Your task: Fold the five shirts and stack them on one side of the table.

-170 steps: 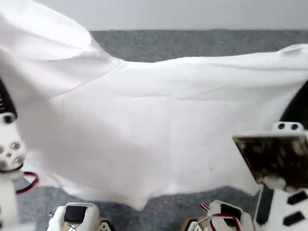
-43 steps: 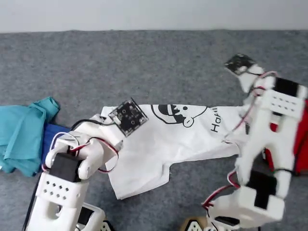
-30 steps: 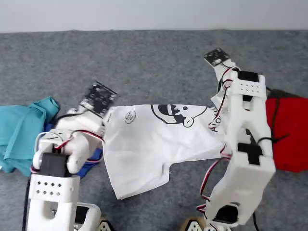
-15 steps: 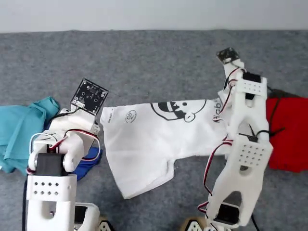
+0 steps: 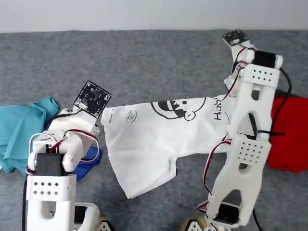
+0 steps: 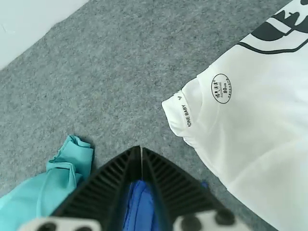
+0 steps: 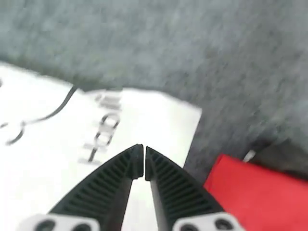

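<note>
The white shirt (image 5: 154,139) lies spread on the table (image 5: 144,62) with its long axis running left to right, the labelled neck end to the left and the lettered end to the right; a flap trails toward the near edge. The left gripper (image 6: 141,150) sits just left of the neck end, off the white cloth and above a blue shirt (image 6: 137,211); its jaws are pressed together with nothing between them. The right gripper (image 7: 144,147) hangs over the shirt's far right corner, beside the lettering; its jaws are all but closed, and I see no cloth pinched in them. A teal shirt (image 5: 19,130) lies at the far left, a red shirt (image 5: 288,139) at the right; each arm seems best placed for its own end, the right one nearer the cloth.
</note>
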Controlling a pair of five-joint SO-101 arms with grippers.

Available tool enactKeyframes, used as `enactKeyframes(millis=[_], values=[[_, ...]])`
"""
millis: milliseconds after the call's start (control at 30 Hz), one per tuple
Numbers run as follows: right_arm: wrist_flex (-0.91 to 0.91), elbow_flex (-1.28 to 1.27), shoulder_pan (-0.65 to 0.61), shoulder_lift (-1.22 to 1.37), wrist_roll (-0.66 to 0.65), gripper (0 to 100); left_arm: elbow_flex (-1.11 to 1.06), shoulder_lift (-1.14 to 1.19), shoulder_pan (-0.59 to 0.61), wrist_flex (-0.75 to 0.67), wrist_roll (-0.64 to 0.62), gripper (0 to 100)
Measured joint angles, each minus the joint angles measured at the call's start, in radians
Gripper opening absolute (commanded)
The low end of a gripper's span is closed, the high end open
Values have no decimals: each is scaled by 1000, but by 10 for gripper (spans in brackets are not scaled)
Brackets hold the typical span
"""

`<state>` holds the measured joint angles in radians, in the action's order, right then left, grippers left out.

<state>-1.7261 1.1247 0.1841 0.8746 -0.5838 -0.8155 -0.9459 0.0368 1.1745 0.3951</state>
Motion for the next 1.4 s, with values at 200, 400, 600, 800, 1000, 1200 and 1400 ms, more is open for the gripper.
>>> enactKeyframes(millis=[200,400,600,800,1000,1200,1400], values=[[-21,-12,0,0,21,154,0,0,0,0,0,13],[-14,-29,48,15,87,154,0,0,0,11,0,13],[0,-29,75,133,91,151,0,0,0,35,5,13],[15,-31,80,184,91,84,0,0,0,57,6,13],[15,-31,80,192,91,9,0,0,0,63,6,13],[12,-26,80,193,91,9,0,0,0,63,6,13],[-17,103,77,193,87,9,0,0,0,63,6,13]])
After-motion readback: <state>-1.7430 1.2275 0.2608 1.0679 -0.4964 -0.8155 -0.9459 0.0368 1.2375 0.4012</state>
